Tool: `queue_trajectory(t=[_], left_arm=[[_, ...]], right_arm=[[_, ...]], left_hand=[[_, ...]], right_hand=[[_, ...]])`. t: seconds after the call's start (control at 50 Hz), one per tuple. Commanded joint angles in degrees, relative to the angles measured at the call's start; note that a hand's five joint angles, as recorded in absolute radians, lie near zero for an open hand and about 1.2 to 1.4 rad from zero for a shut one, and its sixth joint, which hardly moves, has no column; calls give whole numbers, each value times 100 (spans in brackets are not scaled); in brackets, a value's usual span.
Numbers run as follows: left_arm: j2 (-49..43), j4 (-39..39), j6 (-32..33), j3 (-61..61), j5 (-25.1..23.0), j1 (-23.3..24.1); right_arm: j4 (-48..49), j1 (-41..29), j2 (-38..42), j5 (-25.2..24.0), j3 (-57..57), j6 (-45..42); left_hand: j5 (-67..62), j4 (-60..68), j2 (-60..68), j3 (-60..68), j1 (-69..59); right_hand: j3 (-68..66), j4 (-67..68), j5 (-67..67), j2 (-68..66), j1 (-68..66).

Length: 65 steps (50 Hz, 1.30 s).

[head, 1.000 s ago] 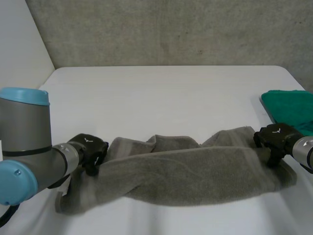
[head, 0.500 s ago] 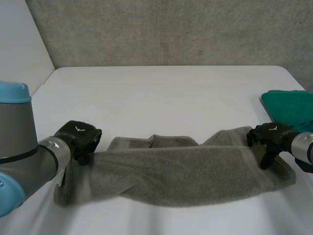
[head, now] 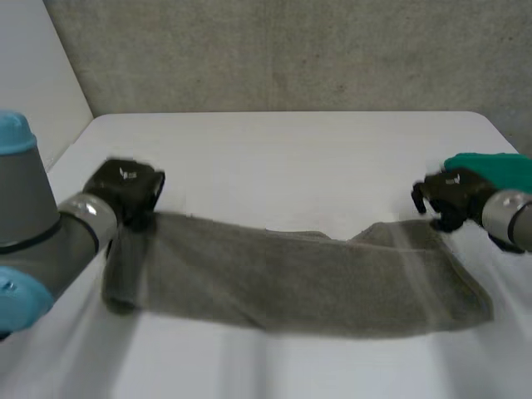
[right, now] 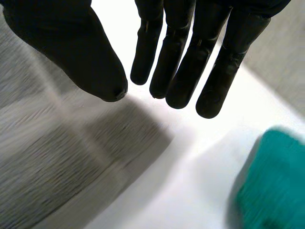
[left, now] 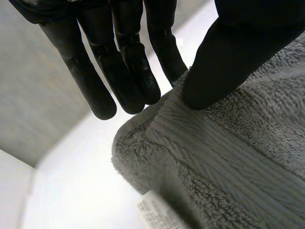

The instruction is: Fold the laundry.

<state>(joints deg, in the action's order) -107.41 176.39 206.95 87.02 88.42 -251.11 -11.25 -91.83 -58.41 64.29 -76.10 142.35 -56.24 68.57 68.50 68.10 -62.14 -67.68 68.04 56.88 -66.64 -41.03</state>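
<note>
A grey towel (head: 291, 278) lies stretched across the near half of the white counter (head: 283, 158), running from about 9 o'clock to about 4 o'clock in the head view. Its surface is rumpled, with a low ridge near the middle of its far edge.

The left hand (head: 125, 187) is at the towel's 9 o'clock end, on the far corner. In the left wrist view its thumb (left: 228, 52) presses on top of the terry cloth (left: 228, 162). The straight fingers (left: 128, 71) reach past the towel's edge, one of them tucked behind the cloth, so the corner is pinched between thumb and finger. The left arm (head: 41, 249) comes in from 8 o'clock.

The right hand (head: 449, 195) is at 3 o'clock, just beside the towel's far right corner. In the right wrist view its fingers (right: 190, 57) are straight and spread away from the thumb, holding nothing. The towel's corner (right: 62, 157) lies flat on the counter under them.

A green cloth (head: 490, 170) lies at the counter's 3 o'clock edge, just past the right hand and apart from the towel.
</note>
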Motion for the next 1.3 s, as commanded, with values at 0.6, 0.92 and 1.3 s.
queue_trajectory(t=[0.6, 0.92, 1.3], left_arm=[[2689, 167, 65, 693, 61, 387], [2621, 229, 82, 763, 61, 343], [1891, 369, 39, 1264, 9, 80]], right_arm=[[-677, -1162, 488, -267, 359, 2517], [-527, -1127, 95, -232, 237, 2411], [-2434, -108, -1656, -136, -1116, -1482]], left_hand=[[-1376, 1143, 1150, 1190, -1786], [-1376, 1143, 1150, 1190, -1786], [-1376, 1143, 1150, 1190, -1786]], right_hand=[[4952, -4989, -4873, 4849, 2287], [-1232, 1196, 1312, -1336, -3897], [-1232, 1196, 1312, -1336, -3897]])
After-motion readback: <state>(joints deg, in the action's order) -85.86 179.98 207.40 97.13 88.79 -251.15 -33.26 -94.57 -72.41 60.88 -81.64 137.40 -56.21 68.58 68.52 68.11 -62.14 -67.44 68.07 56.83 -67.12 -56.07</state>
